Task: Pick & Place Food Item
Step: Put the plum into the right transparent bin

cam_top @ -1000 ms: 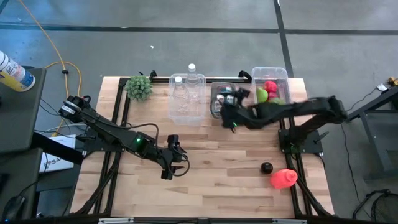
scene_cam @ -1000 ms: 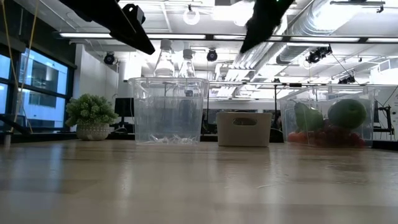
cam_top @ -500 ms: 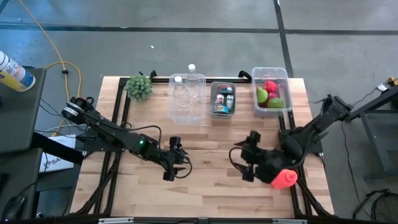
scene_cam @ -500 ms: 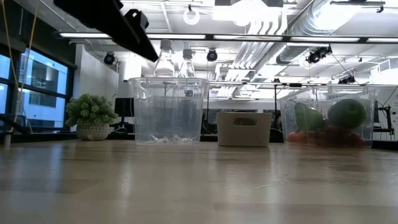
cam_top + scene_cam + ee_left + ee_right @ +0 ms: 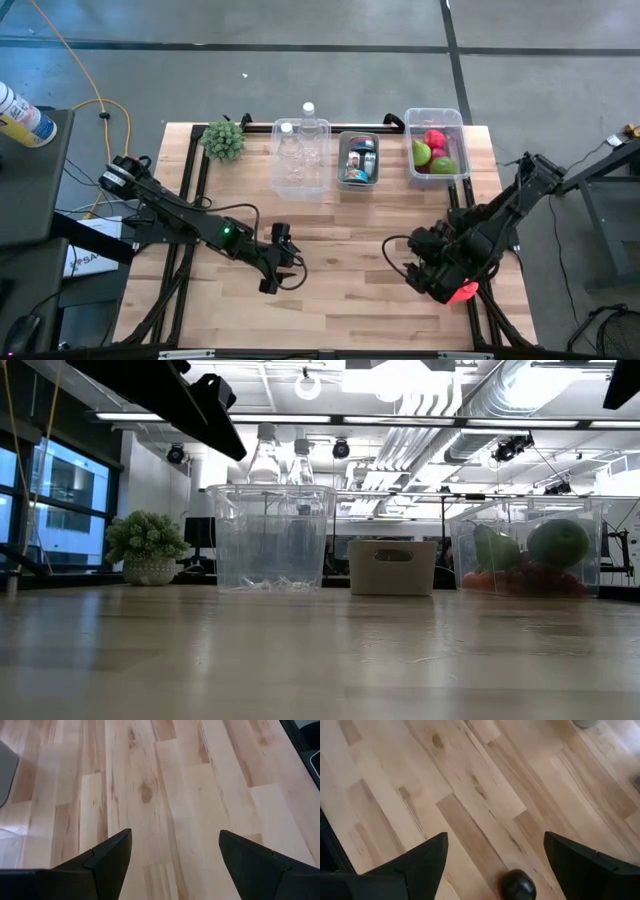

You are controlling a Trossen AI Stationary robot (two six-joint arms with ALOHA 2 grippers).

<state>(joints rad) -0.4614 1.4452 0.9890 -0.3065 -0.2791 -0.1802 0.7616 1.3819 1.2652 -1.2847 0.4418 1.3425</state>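
The right gripper [image 5: 418,272] is hovering over the near right part of the worktop [image 5: 340,215], its fingers spread wide and holding nothing, with bare boards showing between them in its wrist view. Just ahead of it, a small dark round food item [image 5: 518,885] is sitting on the wood. Beside and partly under the arm in the high view, a red food item [image 5: 462,291] is lying near the worktop's right edge.

The left gripper [image 5: 272,268] is waiting over the near centre of the worktop, partly open and empty.

Which of the two pieces is the target is unclear. The dark item looks rounded and smooth, so I judge it could roll or skid away if one finger is touching it before the other. The red one is lying close to the edge, and a sideways nudge might push it off. The arm is also covering it from above, so lining up on it is harder.

The dark item is looking nearly round, with no clear long axis or pointing direction. Too little of the red piece is showing to tell how its long axis is running.
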